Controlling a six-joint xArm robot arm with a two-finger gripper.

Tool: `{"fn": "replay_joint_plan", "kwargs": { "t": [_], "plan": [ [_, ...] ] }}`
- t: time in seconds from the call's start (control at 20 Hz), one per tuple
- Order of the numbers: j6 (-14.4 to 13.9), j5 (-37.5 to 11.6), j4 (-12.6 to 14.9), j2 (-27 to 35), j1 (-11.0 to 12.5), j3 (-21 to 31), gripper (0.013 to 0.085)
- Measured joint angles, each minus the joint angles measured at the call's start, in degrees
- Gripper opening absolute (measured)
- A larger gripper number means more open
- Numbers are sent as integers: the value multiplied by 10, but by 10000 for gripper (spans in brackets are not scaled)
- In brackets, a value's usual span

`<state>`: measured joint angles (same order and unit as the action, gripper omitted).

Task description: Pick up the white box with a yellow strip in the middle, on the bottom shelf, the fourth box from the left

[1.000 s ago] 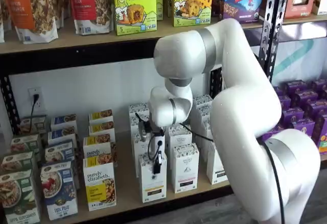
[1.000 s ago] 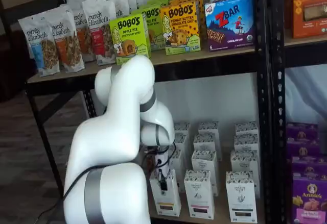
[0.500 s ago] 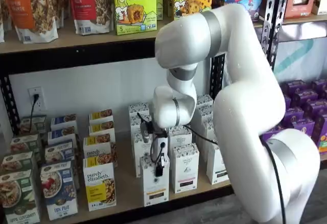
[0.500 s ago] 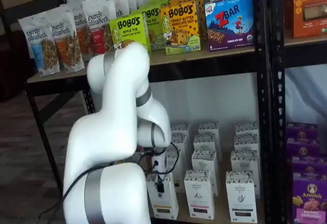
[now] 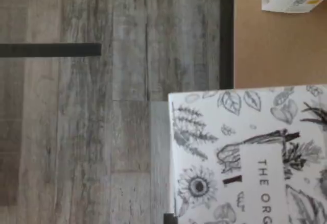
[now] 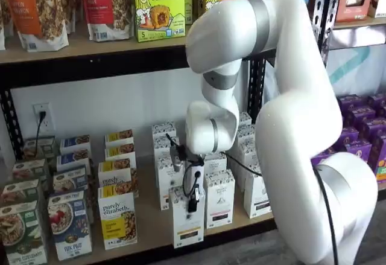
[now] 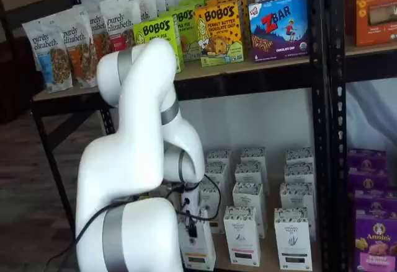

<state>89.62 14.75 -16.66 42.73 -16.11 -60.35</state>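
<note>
Arm (image 6: 283, 96) bent low before bottom shelf (image 6: 151, 217). White box (image 6: 188, 217) at shelf's front edge, sticking out past the front row, upright. Gripper (image 6: 193, 203) clamped tight on its top.

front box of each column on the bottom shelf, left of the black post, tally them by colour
green box: 1
blue box: 1
yellow-panel box: 1
white: 3, the white box with a yellow strip gripped in the pincer, and two other white cartons
total: 6
</note>
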Motion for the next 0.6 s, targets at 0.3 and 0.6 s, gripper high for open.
{"fn": "replay_joint_plan", "kwargs": {
  "t": [0.3, 0.6],
  "plan": [
    [19, -24, -28, -47, -10, 69, 530],
    [57, -55, -76, -111, -22, 155, 530]
  ]
}}
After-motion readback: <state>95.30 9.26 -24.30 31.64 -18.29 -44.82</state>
